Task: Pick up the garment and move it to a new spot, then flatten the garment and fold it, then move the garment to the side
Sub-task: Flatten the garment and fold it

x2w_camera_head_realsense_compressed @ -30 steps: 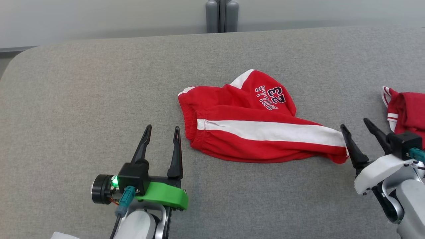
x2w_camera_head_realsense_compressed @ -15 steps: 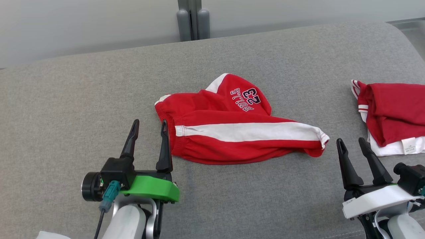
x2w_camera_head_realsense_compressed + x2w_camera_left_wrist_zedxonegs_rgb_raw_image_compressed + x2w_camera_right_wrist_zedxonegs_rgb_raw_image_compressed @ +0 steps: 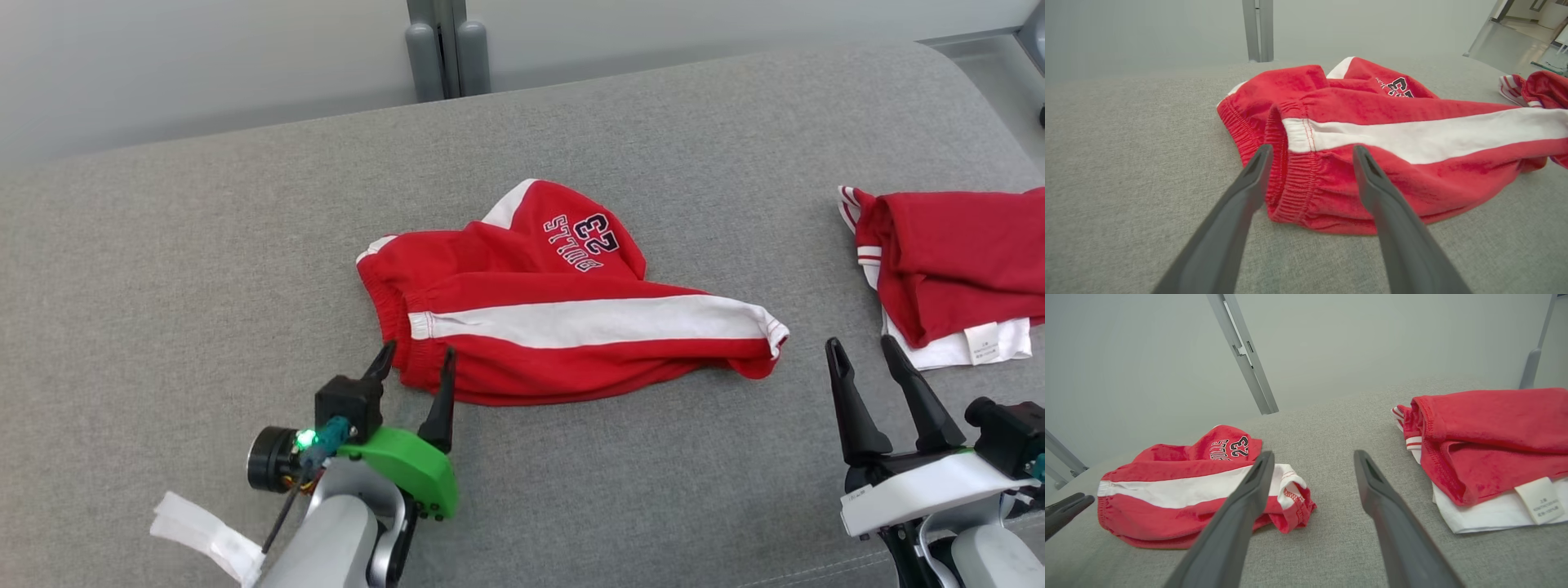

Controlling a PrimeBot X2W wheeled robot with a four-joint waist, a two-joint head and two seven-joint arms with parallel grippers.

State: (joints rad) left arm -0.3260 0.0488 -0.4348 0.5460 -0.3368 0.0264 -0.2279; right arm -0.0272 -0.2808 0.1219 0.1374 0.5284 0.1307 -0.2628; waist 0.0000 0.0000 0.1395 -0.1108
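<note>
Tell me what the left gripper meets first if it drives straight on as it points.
The shorts, at the waistband, lying right ahead of the left gripper between its open jaws. Depth is hard to judge.

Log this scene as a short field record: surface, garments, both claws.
surface: grey fabric-covered table
target garment: red shorts, white side stripe, "BULLS 23" print, crumpled, mid-table
other garment: red and white pile, on the robot's right, apart from the shorts
left claw: open, at the shorts' elastic waistband end, contact unclear
right claw: open, holding nothing, nearer the robot than the gap between the garments
</note>
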